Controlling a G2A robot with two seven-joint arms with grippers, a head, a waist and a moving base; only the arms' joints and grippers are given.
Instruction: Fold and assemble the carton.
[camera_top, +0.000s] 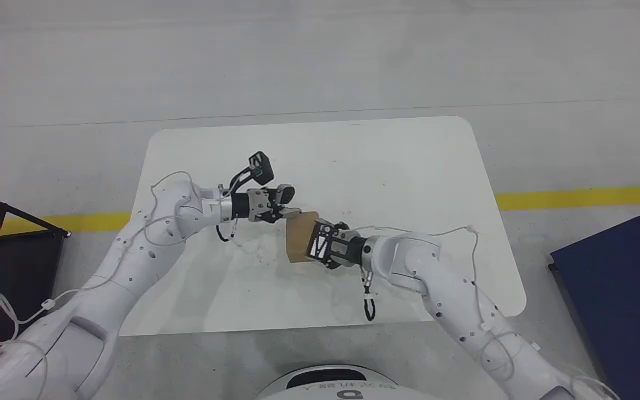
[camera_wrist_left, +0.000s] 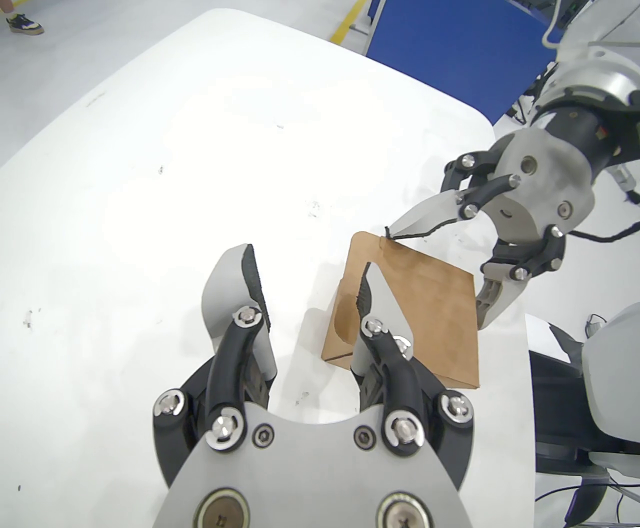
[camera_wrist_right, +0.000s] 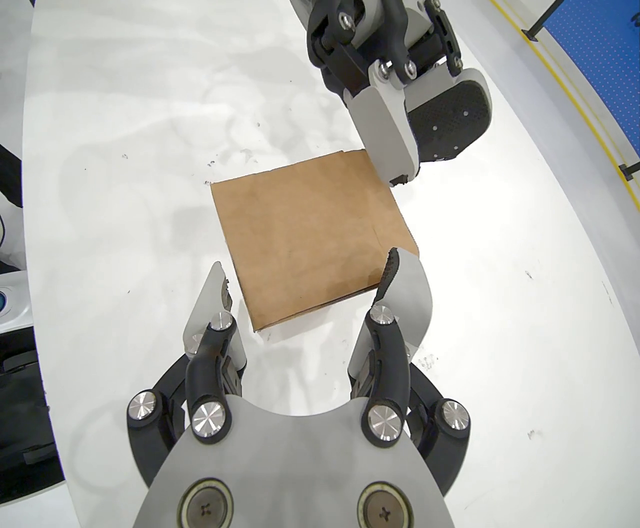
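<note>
You have the flattened brown cardboard carton (camera_top: 298, 236) around the middle of the white, round-cornered counter (camera_top: 420, 180), a little nearer the robot's edge than the far edge. It is a folded square panel with a round-cornered flap showing at one side. You cannot tell from these views whether it lies fully flat on the counter or has one edge raised.

Your right gripper (camera_wrist_right: 306, 257) comes in from the side of the counter's right edge with its jaws spread wide. The carton sits between the two fingers, reaching partway in. One fingertip (camera_wrist_right: 395, 260) overlaps a corner of the carton, and the other stands just beside the opposite edge, not visibly touching. It has no hold on anything.

Your left gripper (camera_wrist_left: 307, 257) faces it from the side of the counter's left edge and is partly open and empty. One finger (camera_wrist_left: 380, 300) lies over the flap side of the carton, and the other is over bare counter beside it. The two grippers stand close together, with the carton between them.

Off the counter's right edge, a yellow floor line (camera_top: 570, 198) runs past and a dark blue panel (camera_top: 600, 270) stands on the floor.
</note>
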